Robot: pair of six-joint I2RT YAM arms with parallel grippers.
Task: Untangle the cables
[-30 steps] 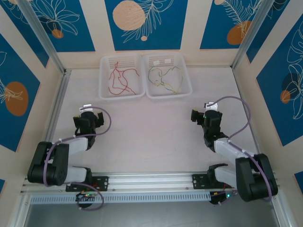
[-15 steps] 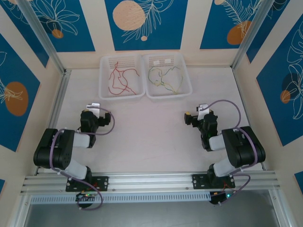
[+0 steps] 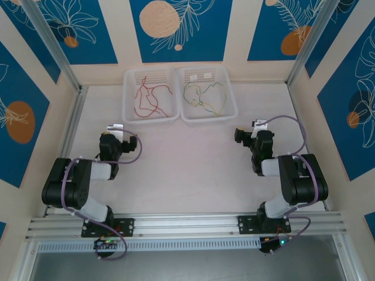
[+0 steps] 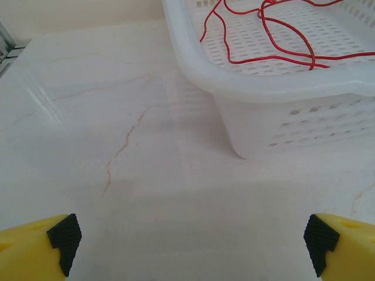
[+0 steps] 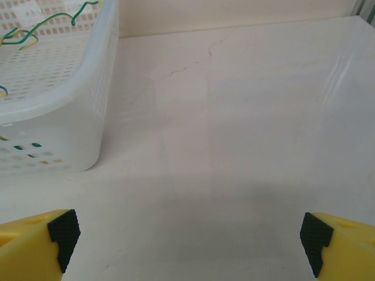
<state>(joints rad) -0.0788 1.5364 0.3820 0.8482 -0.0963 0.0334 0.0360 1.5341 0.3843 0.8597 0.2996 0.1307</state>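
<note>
Jaws, both arms: spread, empty
Thin red cables (image 3: 147, 100): in left white slotted plastic basket (image 3: 149, 119)
Green and yellow cables (image 3: 205, 97): in right basket (image 3: 208, 118)

Two white perforated plastic baskets stand just beside each other at the far end of my table (image 3: 187, 170). Seen from my left wrist, the left basket (image 4: 281, 88) lies ahead and to the right. Seen from my right wrist, the right basket (image 5: 76, 129) lies ahead and to the left. The table top is pale and faintly veined. Blue leaf-print wall panels (image 3: 176, 29) stand behind the baskets. An aluminium rail (image 3: 187, 222) runs along the near edge.
</note>
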